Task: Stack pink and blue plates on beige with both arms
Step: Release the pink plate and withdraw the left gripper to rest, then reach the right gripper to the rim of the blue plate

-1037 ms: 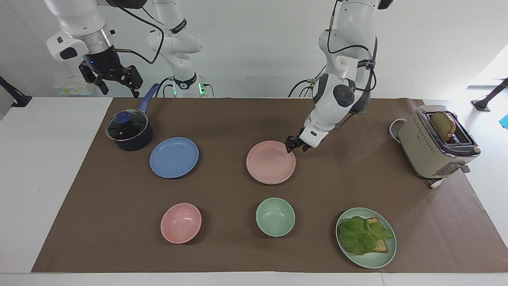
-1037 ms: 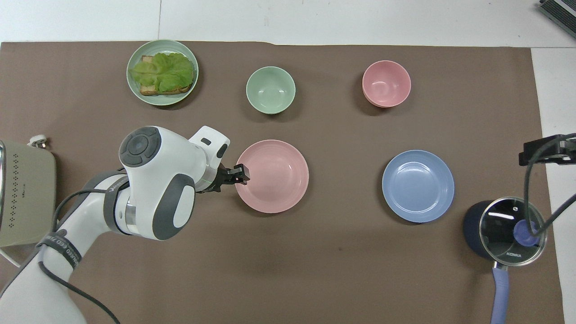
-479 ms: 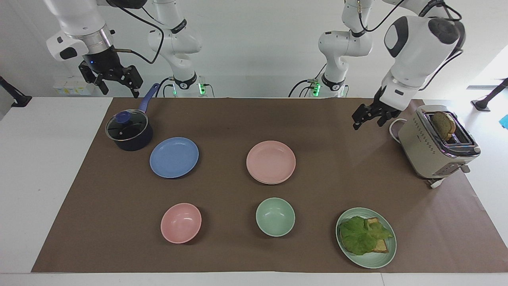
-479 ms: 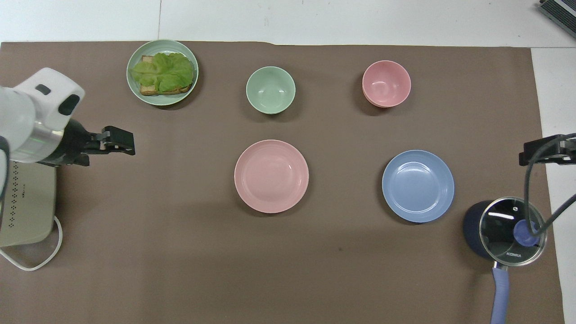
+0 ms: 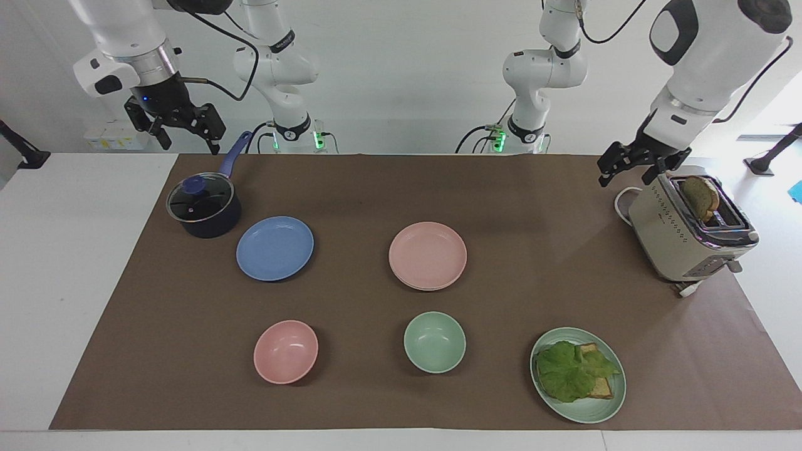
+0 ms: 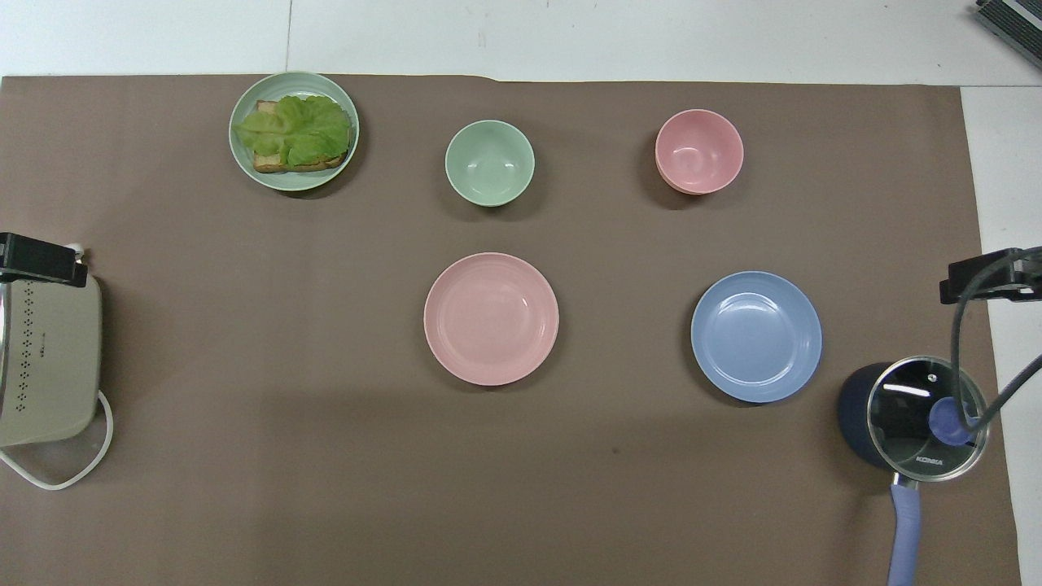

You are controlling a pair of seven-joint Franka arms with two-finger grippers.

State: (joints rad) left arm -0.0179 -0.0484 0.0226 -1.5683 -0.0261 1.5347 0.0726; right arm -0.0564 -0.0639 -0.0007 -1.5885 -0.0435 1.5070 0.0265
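Left gripper fingers spread, holding nothing, up in the air at upper right of the facing frame, over the toaster's end nearest the robots; in the overhead frame only its black tip shows at the left edge, above the toaster. Right gripper fingers spread, empty, hanging at upper left of the facing frame over the bare surface beside the pot; the right arm waits there, tip at the overhead frame's right edge.

Pink plate sits mid-frame on the brown mat, lying on top of the beige plate, which shows only as a pale rim along the pink plate's lower edge in the facing frame; in the overhead frame the pink plate hides it almost fully. Blue plate lies flat on the mat by itself, left of centre in the facing frame, just beside the lidded pot, well apart from the pink plate; overhead it is right of centre, pot at lower right.

Lower row in the facing frame: pink bowl, green bowl, green plate with lettuce and toast. Toaster has a bread slice sticking up out of a slot.
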